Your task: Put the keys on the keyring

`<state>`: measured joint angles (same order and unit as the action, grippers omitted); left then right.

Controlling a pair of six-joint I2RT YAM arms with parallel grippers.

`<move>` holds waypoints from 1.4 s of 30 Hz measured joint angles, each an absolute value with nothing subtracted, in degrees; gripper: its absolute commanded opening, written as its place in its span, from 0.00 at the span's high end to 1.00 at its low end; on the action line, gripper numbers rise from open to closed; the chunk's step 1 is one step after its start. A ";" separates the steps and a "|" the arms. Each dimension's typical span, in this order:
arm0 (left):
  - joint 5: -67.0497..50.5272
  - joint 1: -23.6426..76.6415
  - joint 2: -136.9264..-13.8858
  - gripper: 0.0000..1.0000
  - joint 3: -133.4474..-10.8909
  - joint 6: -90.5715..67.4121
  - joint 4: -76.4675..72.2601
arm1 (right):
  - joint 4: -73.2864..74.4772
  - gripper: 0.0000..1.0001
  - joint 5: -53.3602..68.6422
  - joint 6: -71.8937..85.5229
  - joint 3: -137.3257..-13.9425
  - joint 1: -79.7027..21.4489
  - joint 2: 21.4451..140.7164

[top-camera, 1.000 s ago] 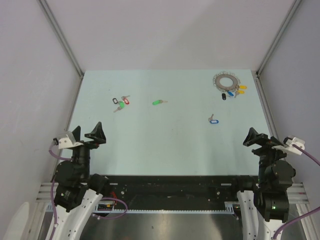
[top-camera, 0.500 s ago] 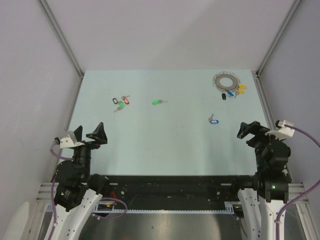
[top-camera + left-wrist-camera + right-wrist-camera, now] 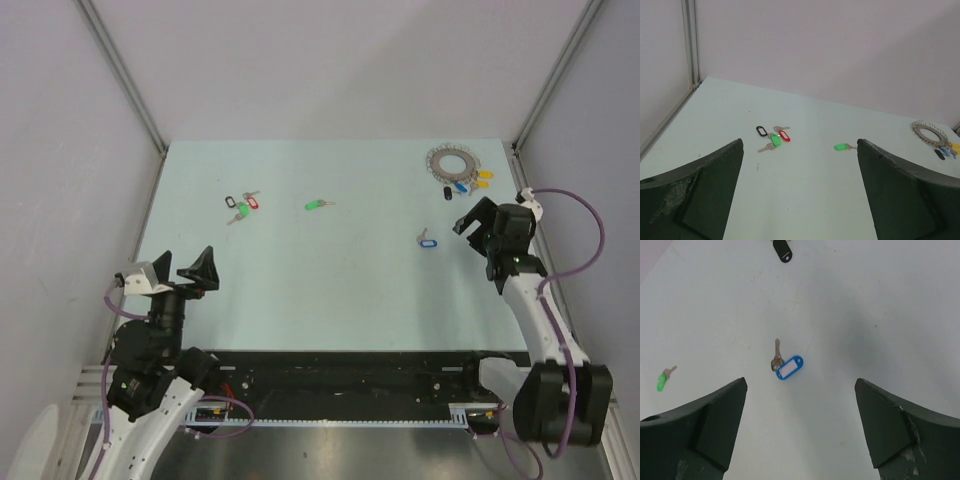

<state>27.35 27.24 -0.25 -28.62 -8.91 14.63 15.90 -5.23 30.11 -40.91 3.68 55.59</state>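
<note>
The blue-tagged key [image 3: 427, 239] lies on the pale table right of centre. In the right wrist view it [image 3: 789, 367] sits just ahead of my jaws. The green-tagged key [image 3: 316, 205] lies alone near the middle and shows in the left wrist view [image 3: 841, 147]. The grey coiled keyring [image 3: 452, 162] lies at the far right. My right gripper [image 3: 476, 222] is open and empty, hovering right of the blue-tagged key. My left gripper [image 3: 186, 268] is open and empty at the near left.
A bunch of three keys tagged black, red and green [image 3: 241, 205] lies far left of centre. Keys with black, blue and yellow tags [image 3: 466, 185] hang off the keyring's near side. Metal frame posts and grey walls enclose the table.
My right arm has reached forward from the near right edge to beside the blue-tagged key. My left gripper has shifted only slightly. The keys and ring have not moved.
</note>
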 measured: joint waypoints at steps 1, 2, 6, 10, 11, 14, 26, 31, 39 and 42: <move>27.35 27.27 -0.25 0.00 -28.53 -8.88 14.63 | 13.43 0.10 -4.97 31.42 -40.86 3.92 59.24; 27.35 27.27 -0.25 0.00 -28.40 -8.88 14.63 | 10.39 0.12 -4.34 32.86 -40.86 4.51 63.20; 27.55 27.38 -0.25 0.00 -28.10 -8.60 14.63 | -0.21 0.19 -2.46 38.06 -41.67 6.70 76.03; 27.97 27.42 -0.25 0.00 -28.05 -8.49 14.55 | -9.04 0.24 -1.61 42.37 -46.15 8.01 89.56; 27.97 27.42 -0.25 0.00 -28.01 -8.47 14.46 | -10.61 0.26 -1.43 43.20 -47.62 8.14 92.29; 28.10 27.42 -0.25 0.00 -27.83 -8.40 14.26 | -16.08 0.30 -0.97 45.63 -51.92 8.64 99.88; 28.27 27.42 -0.27 0.00 -27.29 -7.94 13.76 | -25.91 0.42 -1.74 52.49 -68.66 9.98 121.69; 28.25 27.42 -0.43 0.00 -26.92 -7.90 13.26 | -26.72 0.46 -2.66 53.15 -75.46 9.96 127.11; 28.21 27.46 -1.10 0.00 -26.89 -7.88 12.47 | -24.21 0.61 -3.33 52.99 -84.25 9.85 132.73; 28.21 27.46 -1.13 0.00 -26.89 -7.88 12.43 | -22.46 0.72 -3.33 52.77 -86.76 9.80 134.23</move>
<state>28.21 27.46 -1.13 -26.89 -7.88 12.43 -22.46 -3.33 52.77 -86.76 9.80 134.23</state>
